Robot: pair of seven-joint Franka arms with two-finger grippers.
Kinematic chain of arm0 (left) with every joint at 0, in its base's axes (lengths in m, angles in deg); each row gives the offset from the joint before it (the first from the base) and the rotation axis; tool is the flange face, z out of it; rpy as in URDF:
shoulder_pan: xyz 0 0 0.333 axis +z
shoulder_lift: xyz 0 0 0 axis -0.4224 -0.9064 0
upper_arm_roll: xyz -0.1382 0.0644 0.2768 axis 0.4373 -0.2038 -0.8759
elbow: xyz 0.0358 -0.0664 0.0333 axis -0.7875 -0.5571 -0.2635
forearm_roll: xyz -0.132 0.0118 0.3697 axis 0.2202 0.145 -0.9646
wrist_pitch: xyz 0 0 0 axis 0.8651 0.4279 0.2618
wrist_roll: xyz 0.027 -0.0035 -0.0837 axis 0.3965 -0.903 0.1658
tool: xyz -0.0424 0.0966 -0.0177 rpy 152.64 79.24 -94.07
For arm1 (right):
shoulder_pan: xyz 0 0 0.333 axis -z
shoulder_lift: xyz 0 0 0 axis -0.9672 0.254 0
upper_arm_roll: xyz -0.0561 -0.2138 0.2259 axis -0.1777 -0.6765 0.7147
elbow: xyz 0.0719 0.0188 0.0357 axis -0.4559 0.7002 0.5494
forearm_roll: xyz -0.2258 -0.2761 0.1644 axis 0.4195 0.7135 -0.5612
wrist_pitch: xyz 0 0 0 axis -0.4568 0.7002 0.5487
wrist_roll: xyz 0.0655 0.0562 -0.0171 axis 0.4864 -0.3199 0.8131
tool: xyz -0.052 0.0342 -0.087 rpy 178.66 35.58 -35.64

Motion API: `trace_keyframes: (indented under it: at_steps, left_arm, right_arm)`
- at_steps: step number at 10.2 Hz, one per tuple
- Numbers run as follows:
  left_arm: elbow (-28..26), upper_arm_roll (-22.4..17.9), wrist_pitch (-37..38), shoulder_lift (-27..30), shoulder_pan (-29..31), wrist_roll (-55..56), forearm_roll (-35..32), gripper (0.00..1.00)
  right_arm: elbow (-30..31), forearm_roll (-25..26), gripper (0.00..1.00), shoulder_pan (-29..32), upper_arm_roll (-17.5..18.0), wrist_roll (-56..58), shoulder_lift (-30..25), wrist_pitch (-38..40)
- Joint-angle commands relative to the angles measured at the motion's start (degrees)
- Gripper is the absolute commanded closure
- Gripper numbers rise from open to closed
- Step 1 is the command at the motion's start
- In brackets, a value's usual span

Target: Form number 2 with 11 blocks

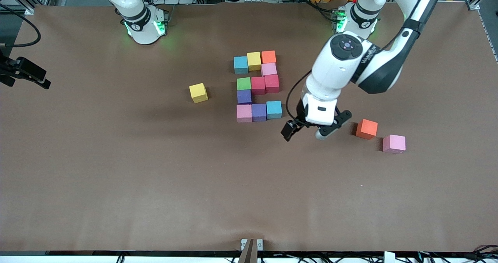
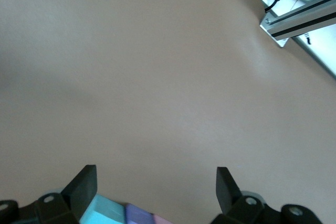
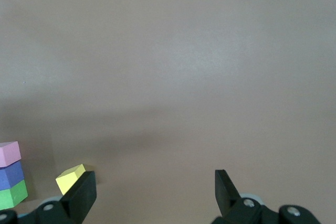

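The number 2 (image 1: 256,87) lies mid-table, made of touching blocks: blue (image 1: 241,65), yellow (image 1: 253,61) and orange (image 1: 268,56) in the row nearest the bases, then pink (image 1: 269,69), green, two red, purple, and a pink, purple, blue (image 1: 274,109) row nearest the camera. My left gripper (image 1: 305,134) hangs open and empty over bare table beside that blue cube, toward the left arm's end. In the left wrist view its fingers (image 2: 86,184) frame bare mat, with the blue cube (image 2: 107,211) at the edge. My right gripper (image 3: 155,187) is open, empty and at the left edge of the front view.
Three loose cubes lie apart from the digit: a yellow one (image 1: 198,92) toward the right arm's end, also in the right wrist view as the yellow cube (image 3: 68,178), and an orange one (image 1: 366,128) and a pink one (image 1: 394,144) toward the left arm's end.
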Motion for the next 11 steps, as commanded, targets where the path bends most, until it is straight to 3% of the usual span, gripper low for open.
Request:
trace_keyframes:
  at_steps: [1,3,6,8,11]
  left_arm:
    - [4.09,0.74,7.32,0.24,2.92,-9.62,0.04,0.00]
    - [6.30,0.92,10.77,0.68,5.64,-17.70,0.38,0.00]
    - [6.22,-0.65,17.95,6.72,9.42,-35.69,4.93,0.00]
    - [6.13,-8.97,24.71,12.87,7.95,-49.40,13.18,0.00]
    - [6.65,-22.42,33.34,17.81,2.15,-66.47,13.92,0.00]
  right_arm:
    - [-0.80,0.47,0.00,1.23,1.09,0.40,0.14,0.35]
    - [-0.80,0.47,0.00,1.05,1.09,-0.13,0.14,0.35]
    - [-0.80,0.38,0.00,1.05,1.09,-0.30,0.05,0.35]
    - [-0.80,0.47,0.00,0.53,1.27,-0.39,-0.04,0.87]
    - [-0.62,0.47,0.00,0.35,1.18,-0.31,-0.13,0.96]
